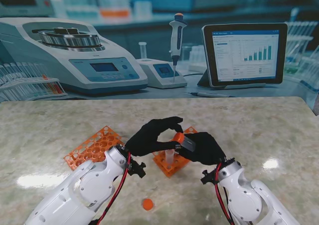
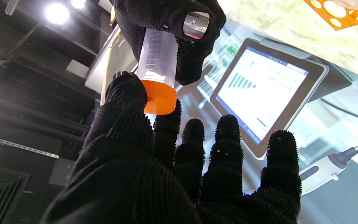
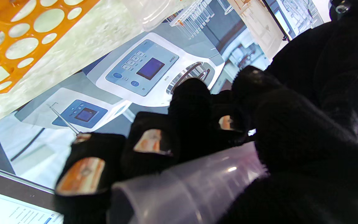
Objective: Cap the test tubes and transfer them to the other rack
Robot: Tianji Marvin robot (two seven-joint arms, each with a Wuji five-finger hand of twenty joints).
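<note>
**Over the marble table: one tube, two hands**

Between our two hands, raised over the table (image 1: 259, 130), one clear tube (image 2: 158, 59): right hand (image 1: 202, 147) wrapped around its body, left hand (image 1: 149, 137) open at its one orange cap (image 2: 161, 98), fingers spread. Racks, orange: two, left rack (image 1: 92, 146) and middle rack (image 1: 169, 162), the latter holding one uncapped tube (image 1: 169, 157). Loose cap (image 1: 147, 204): one, nearer to us.

Left hand (image 1: 149, 137) and right hand (image 1: 202, 147) meet (left open with fingers spread, only right gripping).
</note>
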